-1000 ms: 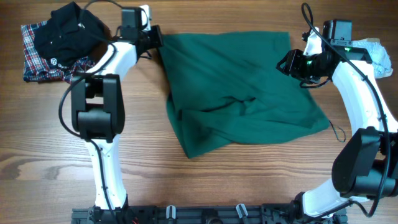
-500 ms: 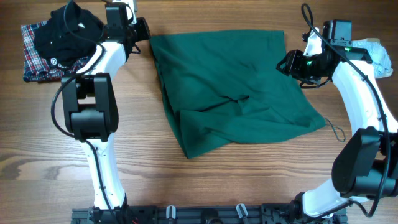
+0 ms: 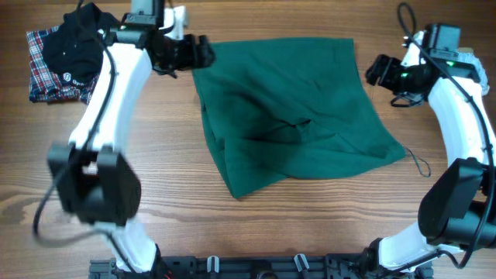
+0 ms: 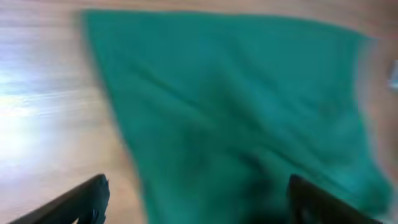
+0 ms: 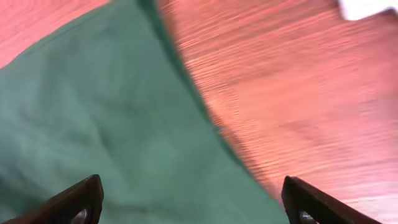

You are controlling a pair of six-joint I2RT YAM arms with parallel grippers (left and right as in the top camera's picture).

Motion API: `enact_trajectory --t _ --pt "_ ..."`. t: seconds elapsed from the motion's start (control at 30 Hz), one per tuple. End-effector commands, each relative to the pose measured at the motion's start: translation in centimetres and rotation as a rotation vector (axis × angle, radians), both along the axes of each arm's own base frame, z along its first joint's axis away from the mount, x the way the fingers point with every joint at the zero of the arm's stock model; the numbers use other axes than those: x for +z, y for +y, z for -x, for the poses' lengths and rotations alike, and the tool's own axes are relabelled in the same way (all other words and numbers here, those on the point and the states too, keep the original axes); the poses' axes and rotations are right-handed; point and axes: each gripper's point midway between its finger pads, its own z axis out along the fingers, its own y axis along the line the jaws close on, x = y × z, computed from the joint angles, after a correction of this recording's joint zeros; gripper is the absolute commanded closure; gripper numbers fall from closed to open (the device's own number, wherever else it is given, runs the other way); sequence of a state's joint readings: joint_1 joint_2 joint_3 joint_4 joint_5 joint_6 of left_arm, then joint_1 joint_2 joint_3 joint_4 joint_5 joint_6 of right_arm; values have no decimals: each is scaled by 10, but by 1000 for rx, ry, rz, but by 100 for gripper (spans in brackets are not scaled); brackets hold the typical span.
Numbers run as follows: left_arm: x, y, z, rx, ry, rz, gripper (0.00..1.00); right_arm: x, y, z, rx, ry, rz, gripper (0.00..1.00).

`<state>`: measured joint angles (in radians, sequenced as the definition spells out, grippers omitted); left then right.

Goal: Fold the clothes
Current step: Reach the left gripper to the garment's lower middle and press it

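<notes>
Currently the clothes (image 3: 294, 116) lie rumpled on the table (image 3: 310, 232); the left gripper (image 3: 203, 53) and right gripper (image 3: 373, 71) hover at its top corners, jaws wide apart, holding nothing.

I've got overhead looking straight down, far enough out for the whole desk (image 3: 310, 225), both arms and all of the green garment (image 3: 294, 116). Left wrist cam: close, low, blurred, facing over the left end effector (image 4: 196, 194) across the garment. Right wrist cam: equally close, over the right end effector (image 5: 189, 194), showing garment edge plus bare desk. All three share the garment.
</notes>
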<state>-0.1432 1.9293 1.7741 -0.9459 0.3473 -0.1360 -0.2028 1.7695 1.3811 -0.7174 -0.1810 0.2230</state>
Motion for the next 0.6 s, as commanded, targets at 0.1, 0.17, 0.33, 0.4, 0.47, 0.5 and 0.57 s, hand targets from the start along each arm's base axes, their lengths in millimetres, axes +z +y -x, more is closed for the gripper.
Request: enact_trajectory --t 0.1,0.17,0.33,0.4,0.47,0.5,0.57 --pt "5 -78 95 -221 189 -24 5 -3 -13 -1 -41 7 7 7" --pt "-27 -85 108 -200 257 -130 6 -3 -9 -1 -30 5 -12 7" --pt "-74 -83 148 -163 481 -211 11 -4 -10 2 -13 17 -3 7" --pt "-78 -82 160 -166 533 -222 10 -4 -11 1 -14 10 -2 7" --pt "-78 -83 167 -201 542 -236 10 -3 -11 -1 -12 1 1 6" --pt "-78 -83 171 -213 552 -244 9 -2 -13 -2 -14 -2 8 6" --pt "-79 -83 182 -274 568 -265 8 -2 -15 -3 2 -9 22 6"
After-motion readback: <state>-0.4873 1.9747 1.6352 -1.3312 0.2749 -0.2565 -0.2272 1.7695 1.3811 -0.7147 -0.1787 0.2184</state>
